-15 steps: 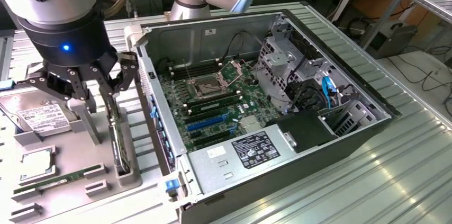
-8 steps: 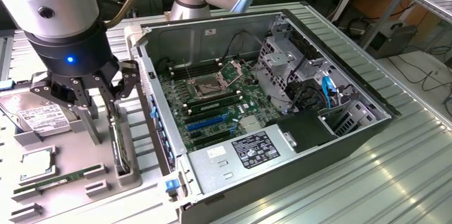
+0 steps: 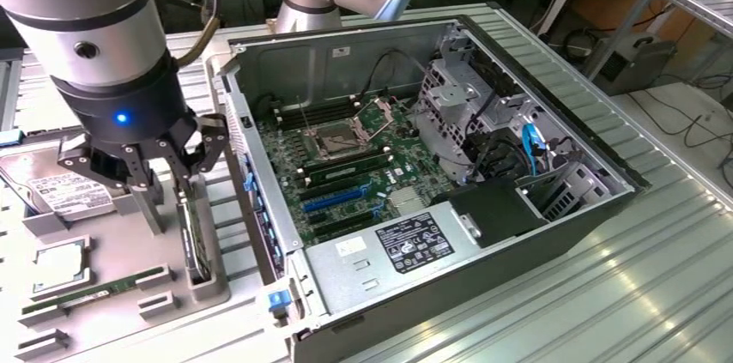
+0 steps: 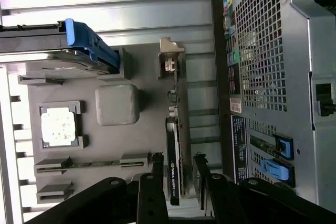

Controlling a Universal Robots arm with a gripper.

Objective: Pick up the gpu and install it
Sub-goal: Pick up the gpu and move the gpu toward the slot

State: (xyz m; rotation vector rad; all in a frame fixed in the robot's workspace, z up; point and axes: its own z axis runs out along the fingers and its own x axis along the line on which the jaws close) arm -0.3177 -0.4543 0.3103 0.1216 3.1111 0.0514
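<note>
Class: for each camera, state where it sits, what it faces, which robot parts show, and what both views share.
Exterior view: high, off the arm, looking down on the computer case and parts tray; arm and gripper show.
Wrist view: on the wrist, looking past the gripper's fingers onto the tray.
Both share the gpu, tray and case.

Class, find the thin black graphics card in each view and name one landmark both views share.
Exterior view: the thin black graphics card stands on edge in the grey tray at the exterior view's left.
Wrist view: edge-on between the fingers of the pincer.
Shared landmark: the square silver processor chip.
</note>
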